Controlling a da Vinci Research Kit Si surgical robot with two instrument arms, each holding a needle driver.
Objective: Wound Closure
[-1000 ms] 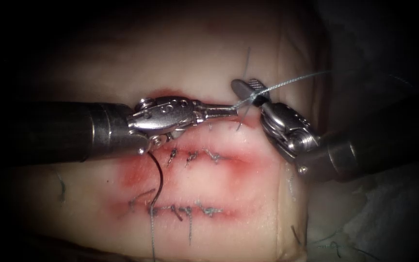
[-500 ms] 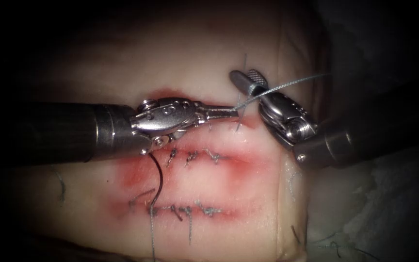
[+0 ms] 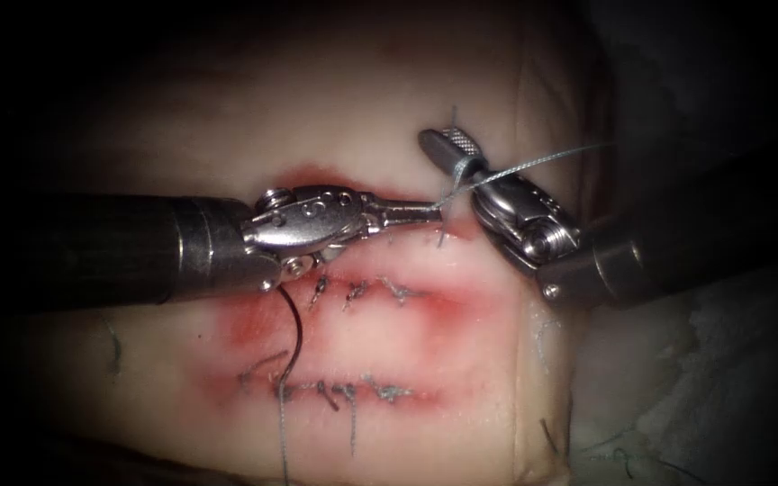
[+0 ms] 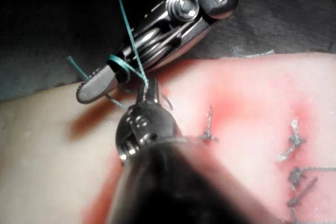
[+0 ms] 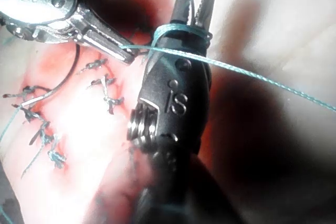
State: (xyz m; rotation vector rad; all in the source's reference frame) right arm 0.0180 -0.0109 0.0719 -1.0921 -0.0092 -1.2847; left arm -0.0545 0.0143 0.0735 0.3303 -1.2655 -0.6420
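Thread status: your left arm's silver needle driver point(image 3: 434, 211) has its jaws pinched on the thin pale blue-green suture thread point(image 3: 533, 164), right at the right end of the far cut on the pale pork-belly tissue point(image 3: 461, 342). You see the same pinch in the left wrist view point(image 4: 148, 92) and the right wrist view point(image 5: 123, 56).

Your right arm's steel needle driver point(image 3: 447, 148) sits just beside it, to the right and slightly farther away, jaws parted a narrow way and holding nothing. The thread is wound around those jaws as a loop, clear in the right wrist view point(image 5: 195, 11), then runs off taut to the right.

The dark curved needle point(image 3: 296, 328) is held by neither tool. It lies on the tissue toward the left, arcing from under your left tool's wrist toward the near stitched cut; you can't tell whether its tip is in the tissue.

Two nearer cuts carry dark knotted stitches point(image 3: 353, 290), with red fluid point(image 3: 254, 324) staining the tissue around them.
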